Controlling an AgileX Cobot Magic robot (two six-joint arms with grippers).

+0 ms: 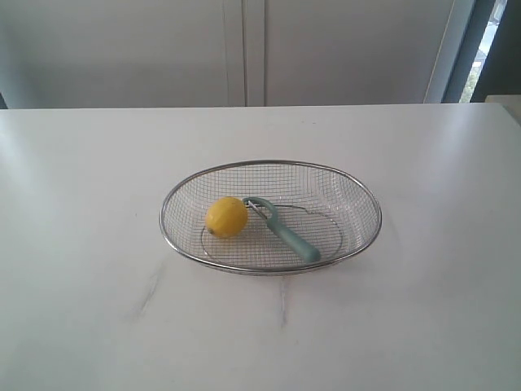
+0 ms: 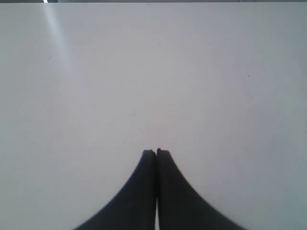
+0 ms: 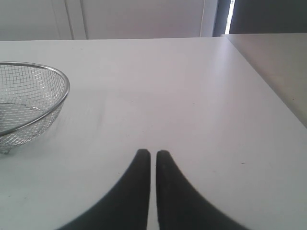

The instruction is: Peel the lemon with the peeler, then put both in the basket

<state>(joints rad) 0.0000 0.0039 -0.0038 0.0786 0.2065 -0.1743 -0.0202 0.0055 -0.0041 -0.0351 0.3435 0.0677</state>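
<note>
Left fingers (image 2: 144,182) are pressing flat together with nothing clamped between them, hanging over bare desk (image 2: 144,72). The basket (image 1: 165,216) isn't showing in that wrist view, so I'm reading them as sitting well apart from it. Right fingers (image 3: 136,182) are nearly meeting too, with only a thin slit between them. They're gripping nothing and pointing across the desk, with the basket's rim off to one side, near but not touching. Neither arm is showing in the exterior view, so both are sitting clear of the basket.

Lemon (image 1: 225,217) is lying inside the basket on the mesh floor. Peeler (image 1: 289,235) is lying inside the basket as well, just beside the lemon. Its hooked head is pointing at the fruit and its handle is running toward the basket's near rim. Can't tell if head and lemon are touching.

Progress, as a judgement: both things are sitting in the basket, so the put-away part is looking met on its face. But the lemon is showing full smooth yellow skin, with no bare patch and no peel strips in or around the basket. Its far side is hidden. So I'm taking the peel as not done. What's looking left: getting the lemon and peeler out of the basket, peeling, then putting both back in.
</note>
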